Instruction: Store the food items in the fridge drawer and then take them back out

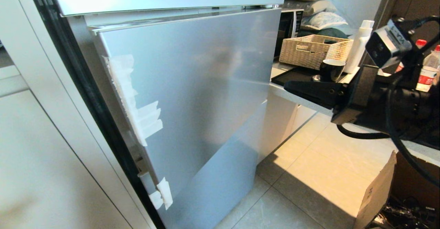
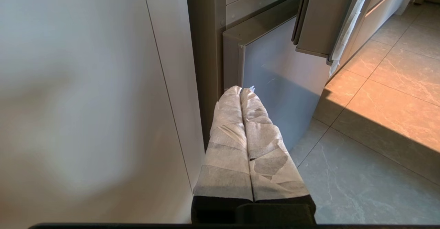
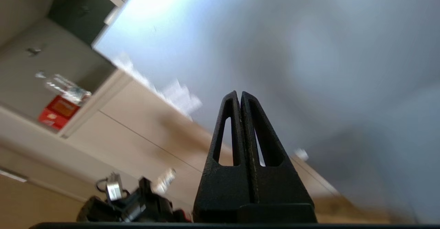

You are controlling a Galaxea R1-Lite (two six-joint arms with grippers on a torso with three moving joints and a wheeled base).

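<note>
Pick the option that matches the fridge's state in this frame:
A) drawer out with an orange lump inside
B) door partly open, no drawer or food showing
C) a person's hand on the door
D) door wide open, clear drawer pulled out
B: the head view shows the grey fridge door partly open, with no drawer or food anywhere, and the right end effector shut and empty off to the side.

Neither food item nor fridge drawer in view, hidden behind partly open grey fridge door (image 1: 192, 95)
</note>
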